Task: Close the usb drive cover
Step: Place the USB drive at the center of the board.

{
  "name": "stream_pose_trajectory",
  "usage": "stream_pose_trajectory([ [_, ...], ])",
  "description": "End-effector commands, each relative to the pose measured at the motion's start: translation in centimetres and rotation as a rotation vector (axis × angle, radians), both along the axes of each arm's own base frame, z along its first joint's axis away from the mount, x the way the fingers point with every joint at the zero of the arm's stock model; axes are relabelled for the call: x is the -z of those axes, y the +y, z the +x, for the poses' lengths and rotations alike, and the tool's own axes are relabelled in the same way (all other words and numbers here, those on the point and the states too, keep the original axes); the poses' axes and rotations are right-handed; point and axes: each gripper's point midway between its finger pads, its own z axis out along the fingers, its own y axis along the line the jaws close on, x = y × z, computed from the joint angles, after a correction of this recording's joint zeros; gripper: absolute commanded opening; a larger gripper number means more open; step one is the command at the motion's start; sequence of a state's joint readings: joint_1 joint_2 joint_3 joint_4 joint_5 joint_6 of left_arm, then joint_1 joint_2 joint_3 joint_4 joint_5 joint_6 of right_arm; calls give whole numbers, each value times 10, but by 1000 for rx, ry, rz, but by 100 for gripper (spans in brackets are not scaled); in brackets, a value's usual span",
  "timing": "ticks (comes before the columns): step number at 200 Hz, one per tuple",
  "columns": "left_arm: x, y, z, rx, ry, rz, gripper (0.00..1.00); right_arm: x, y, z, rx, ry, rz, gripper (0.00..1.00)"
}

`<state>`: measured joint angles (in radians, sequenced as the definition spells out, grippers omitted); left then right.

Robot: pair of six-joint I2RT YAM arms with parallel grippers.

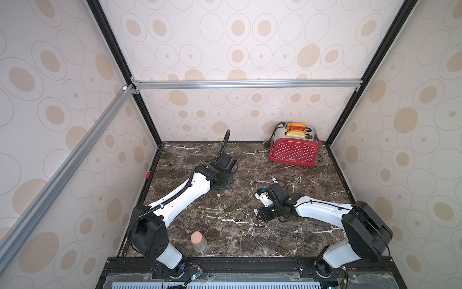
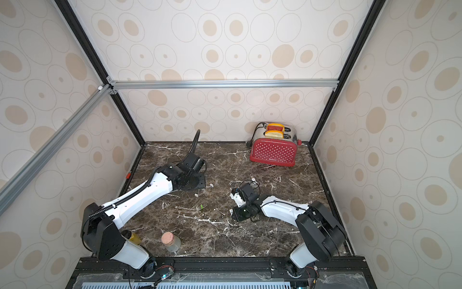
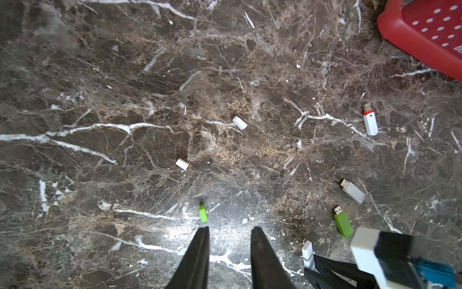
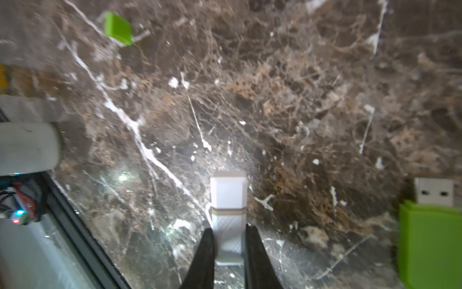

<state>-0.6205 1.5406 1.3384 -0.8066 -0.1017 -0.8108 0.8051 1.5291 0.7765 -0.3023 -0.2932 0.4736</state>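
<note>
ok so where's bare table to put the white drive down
Front middle is bare, between the jar and the right arm. So is the back, between the left arm and the toaster. Crowded around the right gripper: green drive, grey drive.

Open tabletop (image 1: 250,232) between toaster (image 1: 293,150) and corked jar (image 1: 198,241)

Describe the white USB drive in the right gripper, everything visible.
The white USB drive looks plastic: a smooth bevelled cap on one end, a finely textured body, a thin tan line at their seam. The cap sits on. The right gripper pinches the body from both sides, cap pointing away. Whether it touches the table is unclear.
</note>
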Motion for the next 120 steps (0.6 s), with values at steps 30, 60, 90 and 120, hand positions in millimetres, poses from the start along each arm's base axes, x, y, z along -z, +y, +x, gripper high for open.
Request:
stream_pose_trajectory([
  [30, -2, 26, -16, -34, -4, 54, 31, 20, -23, -7, -9, -38, -231, 0],
  [60, -4, 33, -21, -55, -18, 52, 40, 27, -24, -10, -26, -51, -284, 0],
  [90, -5, 36, -24, -59, -24, 50, 42, 34, -25, -14, -42, -49, -322, 1],
  [120, -3, 39, -26, -64, -22, 57, 50, 36, -26, -15, -50, -53, -341, 11],
])
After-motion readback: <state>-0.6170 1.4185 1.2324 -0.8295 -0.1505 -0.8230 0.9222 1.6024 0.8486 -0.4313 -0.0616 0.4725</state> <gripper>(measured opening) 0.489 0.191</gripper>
